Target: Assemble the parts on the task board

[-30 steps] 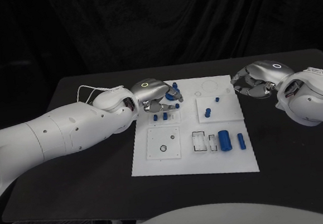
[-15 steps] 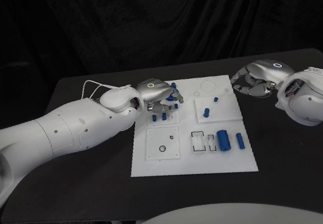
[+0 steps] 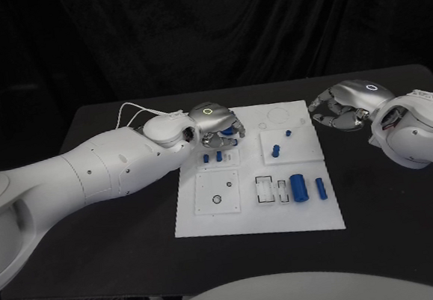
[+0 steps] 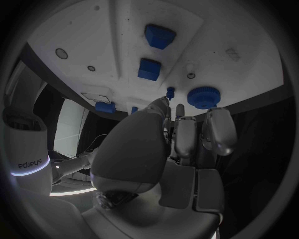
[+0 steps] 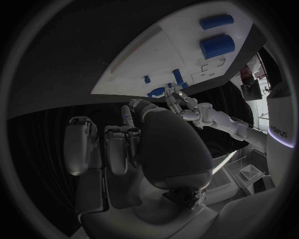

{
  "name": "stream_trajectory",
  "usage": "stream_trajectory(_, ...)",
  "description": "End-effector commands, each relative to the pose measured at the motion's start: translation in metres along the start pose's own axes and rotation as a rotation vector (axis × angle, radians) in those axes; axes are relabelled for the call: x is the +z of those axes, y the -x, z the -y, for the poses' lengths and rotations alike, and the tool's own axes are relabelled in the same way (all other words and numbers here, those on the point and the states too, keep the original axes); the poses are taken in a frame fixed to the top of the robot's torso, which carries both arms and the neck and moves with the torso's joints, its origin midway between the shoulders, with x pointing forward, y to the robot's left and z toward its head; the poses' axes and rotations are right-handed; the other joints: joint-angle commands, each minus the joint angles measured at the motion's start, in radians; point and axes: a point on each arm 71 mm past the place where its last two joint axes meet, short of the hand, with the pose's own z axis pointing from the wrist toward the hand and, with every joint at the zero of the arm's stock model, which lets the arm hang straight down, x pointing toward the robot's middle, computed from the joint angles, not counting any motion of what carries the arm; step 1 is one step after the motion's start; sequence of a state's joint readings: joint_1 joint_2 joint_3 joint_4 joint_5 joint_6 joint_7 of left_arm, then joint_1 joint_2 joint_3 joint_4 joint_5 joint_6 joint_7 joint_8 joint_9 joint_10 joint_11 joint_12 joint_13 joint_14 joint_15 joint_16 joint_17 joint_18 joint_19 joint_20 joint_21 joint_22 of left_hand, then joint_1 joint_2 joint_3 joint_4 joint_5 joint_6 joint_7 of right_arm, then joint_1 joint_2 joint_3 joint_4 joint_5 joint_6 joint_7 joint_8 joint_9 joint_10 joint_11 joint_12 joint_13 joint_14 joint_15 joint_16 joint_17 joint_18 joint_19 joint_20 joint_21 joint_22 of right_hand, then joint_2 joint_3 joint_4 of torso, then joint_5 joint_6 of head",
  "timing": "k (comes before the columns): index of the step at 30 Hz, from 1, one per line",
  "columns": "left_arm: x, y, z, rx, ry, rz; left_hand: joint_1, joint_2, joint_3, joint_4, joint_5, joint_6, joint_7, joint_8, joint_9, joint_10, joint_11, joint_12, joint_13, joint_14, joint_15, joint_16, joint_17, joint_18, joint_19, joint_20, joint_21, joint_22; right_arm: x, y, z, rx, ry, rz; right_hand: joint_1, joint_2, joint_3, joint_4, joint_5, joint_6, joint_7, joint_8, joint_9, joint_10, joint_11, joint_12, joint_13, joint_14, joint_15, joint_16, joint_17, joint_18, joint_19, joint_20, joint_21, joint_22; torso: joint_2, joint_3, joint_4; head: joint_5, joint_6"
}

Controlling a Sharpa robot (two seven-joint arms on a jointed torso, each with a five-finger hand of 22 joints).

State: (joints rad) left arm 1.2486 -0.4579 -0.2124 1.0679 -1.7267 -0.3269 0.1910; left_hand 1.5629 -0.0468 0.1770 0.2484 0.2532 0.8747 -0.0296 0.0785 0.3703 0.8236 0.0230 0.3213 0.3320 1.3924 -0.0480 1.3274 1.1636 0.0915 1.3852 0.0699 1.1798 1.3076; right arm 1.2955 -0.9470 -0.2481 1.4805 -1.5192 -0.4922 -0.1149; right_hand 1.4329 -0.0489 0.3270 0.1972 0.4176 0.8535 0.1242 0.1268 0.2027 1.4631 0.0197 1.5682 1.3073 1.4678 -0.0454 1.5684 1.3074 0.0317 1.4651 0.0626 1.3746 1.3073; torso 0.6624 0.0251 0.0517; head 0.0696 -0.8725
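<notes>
While the left hand [image 3: 217,126] hangs over the far left corner of the flat white board [image 3: 264,215], I see its metal fingers [image 4: 176,133] curled beside a small blue peg [image 4: 169,91], though I cannot tell if they grip it. A round ribbed blue knob [image 4: 204,97] sits just beside. Off the board's right edge, the right hand [image 3: 339,112] is clenched on nothing. Two smooth blue cylinders [image 3: 300,186] lie near the board's front.

Smooth white arms, silver left hand [image 3: 217,126] and right hand [image 3: 338,110], each with a glowing wrist ring
</notes>
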Motion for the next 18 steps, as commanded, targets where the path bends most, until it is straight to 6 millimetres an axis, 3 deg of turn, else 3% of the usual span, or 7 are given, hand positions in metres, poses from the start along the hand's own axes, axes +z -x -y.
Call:
stream_trajectory(1,0.0028,0.0002,-0.0013,0.008,0.01,-0.019,-0.013,-0.006,0.009,-0.002,-0.002,0.015,0.003,0.005,-0.002,0.014,0.002,0.01,0.004,0.001,0.003,0.006,0.002,-0.014,0.005,-0.001,0.008,0.161,0.0003,0.0,-0.0009,0.001,-0.005,0.005,-0.006,-0.003,0.003,0.001,0.006,0.005,-0.001,-0.001,-0.002,0.108,0.004,0.003,0.263,0.103,0.004,0.002,0.263,0.018,0.01,0.005,-0.001,0.195,0.0,0.0001,0.0021,-0.005,0.0)
stream_trajectory(9,0.0067,-0.0002,0.0009,0.008,0.004,-0.025,-0.025,-0.01,0.02,-0.011,-0.022,0.031,0.006,0.008,-0.003,0.031,-0.002,0.031,0.017,0.002,0.0,0.011,0.003,-0.014,0.006,-0.002,0.013,0.162,0.0008,-0.0005,-0.0008,0.0,-0.009,-0.002,-0.006,-0.003,0.003,0.001,0.006,0.005,-0.001,-0.001,-0.002,0.108,0.004,0.003,0.263,0.103,0.004,0.002,0.263,0.018,0.01,0.005,-0.001,0.195,0.0,-0.0006,0.0053,-0.007,0.0)
stream_trajectory(11,0.0075,-0.0004,0.0013,0.008,0.003,-0.027,-0.026,-0.011,0.021,-0.013,-0.024,0.032,0.006,0.008,-0.004,0.033,-0.003,0.034,0.019,0.002,0.0,0.011,0.002,-0.014,0.005,-0.002,0.012,0.161,0.0011,-0.0007,-0.0013,0.0,-0.008,-0.003,-0.006,-0.003,0.003,0.001,0.006,0.005,-0.001,-0.001,-0.002,0.108,0.004,0.003,0.263,0.103,0.004,0.002,0.263,0.018,0.01,0.005,-0.001,0.195,0.001,-0.0004,0.0022,-0.004,0.0)
stream_trajectory(18,0.0093,-0.0016,0.0029,0.006,-0.001,-0.036,-0.043,-0.015,0.022,-0.018,-0.035,0.028,0.007,0.001,-0.009,0.038,-0.004,0.057,0.04,0.001,-0.001,0.013,0.001,-0.014,0.003,-0.003,0.013,0.161,0.0025,-0.0016,-0.0029,-0.001,-0.006,-0.009,-0.006,-0.003,0.004,0.001,0.006,0.004,-0.001,-0.002,-0.002,0.108,0.004,0.003,0.263,0.103,0.003,0.002,0.263,0.018,0.009,0.005,-0.002,0.195,0.001,-0.0013,0.0022,-0.001,0.0)
